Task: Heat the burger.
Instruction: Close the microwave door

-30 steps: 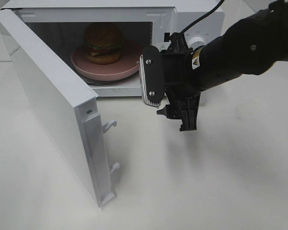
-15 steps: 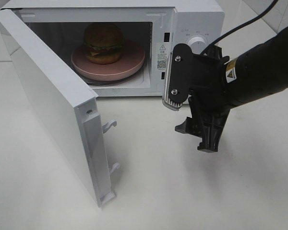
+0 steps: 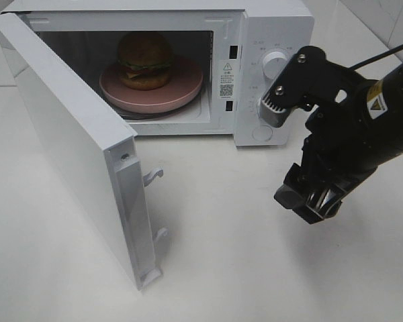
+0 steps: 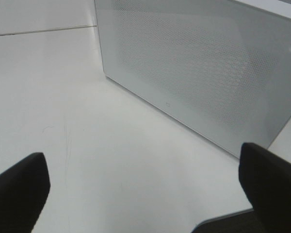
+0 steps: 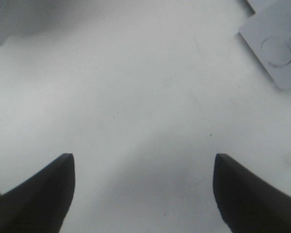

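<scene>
From the high camera, one microwave (image 3: 275, 27) sits toward the far edge of the table (image 3: 255, 268). Its door (image 3: 67, 147) is swung wide, and two latch hooks (image 3: 154, 176) show on its free edge. The one burger (image 3: 145, 60) sits inside the oven on the single pink plate (image 3: 181, 90), a little left of the plate's middle. The right gripper (image 3: 292, 157) hangs just in front of the control panel with its fingers spread and nothing between them. One finger is close to the lower part of the panel, below the one dial (image 3: 275, 65) that shows clearly.

The left wrist camera shows the left gripper (image 4: 145, 194) spread wide and empty above bare table. The meshed outer face of the door (image 4: 194, 73) lies ahead of it.

The right wrist camera shows the right gripper (image 5: 145, 189) parted over the table, holding nothing. A corner of the panel, with one round button (image 5: 276, 51), is off to one side.

I see three risks. A hard or off-centre push on the door could slide the whole oven and jolt the burger off the plate. If the hooks do not catch, nothing will heat. A careless swing of the right arm could knock the dial.
</scene>
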Controlling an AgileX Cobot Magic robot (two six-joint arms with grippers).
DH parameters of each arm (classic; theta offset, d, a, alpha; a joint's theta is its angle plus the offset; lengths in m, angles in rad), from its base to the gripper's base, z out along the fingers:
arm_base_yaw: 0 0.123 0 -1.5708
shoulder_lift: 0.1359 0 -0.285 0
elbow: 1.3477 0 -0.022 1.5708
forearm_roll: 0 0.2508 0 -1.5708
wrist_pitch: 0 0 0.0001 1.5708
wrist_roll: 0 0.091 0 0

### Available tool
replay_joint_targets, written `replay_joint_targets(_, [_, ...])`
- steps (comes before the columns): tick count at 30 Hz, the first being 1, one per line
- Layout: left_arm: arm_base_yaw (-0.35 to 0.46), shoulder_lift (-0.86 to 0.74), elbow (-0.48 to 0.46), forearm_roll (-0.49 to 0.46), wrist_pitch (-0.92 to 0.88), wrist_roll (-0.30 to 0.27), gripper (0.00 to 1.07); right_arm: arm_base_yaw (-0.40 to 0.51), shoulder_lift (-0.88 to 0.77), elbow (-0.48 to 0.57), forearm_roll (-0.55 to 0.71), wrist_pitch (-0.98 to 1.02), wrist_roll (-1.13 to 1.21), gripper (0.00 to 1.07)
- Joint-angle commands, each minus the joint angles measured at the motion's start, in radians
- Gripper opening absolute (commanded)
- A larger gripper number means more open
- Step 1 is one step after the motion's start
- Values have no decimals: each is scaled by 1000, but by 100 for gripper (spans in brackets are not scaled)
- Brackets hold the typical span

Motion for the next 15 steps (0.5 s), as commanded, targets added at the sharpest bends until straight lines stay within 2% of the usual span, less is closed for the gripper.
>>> replay_joint_targets(1, [-6,-19,4,1,-10,-8,98,3,-29,4,0,70,97,76])
replay_joint_targets(6, [-6,-19,4,1,-10,-8,98,3,-96,4,-5,237,269,76])
replay_joint_targets(15, [-6,-19,4,1,-10,-8,98,3,-176,12,-31,396,372,76])
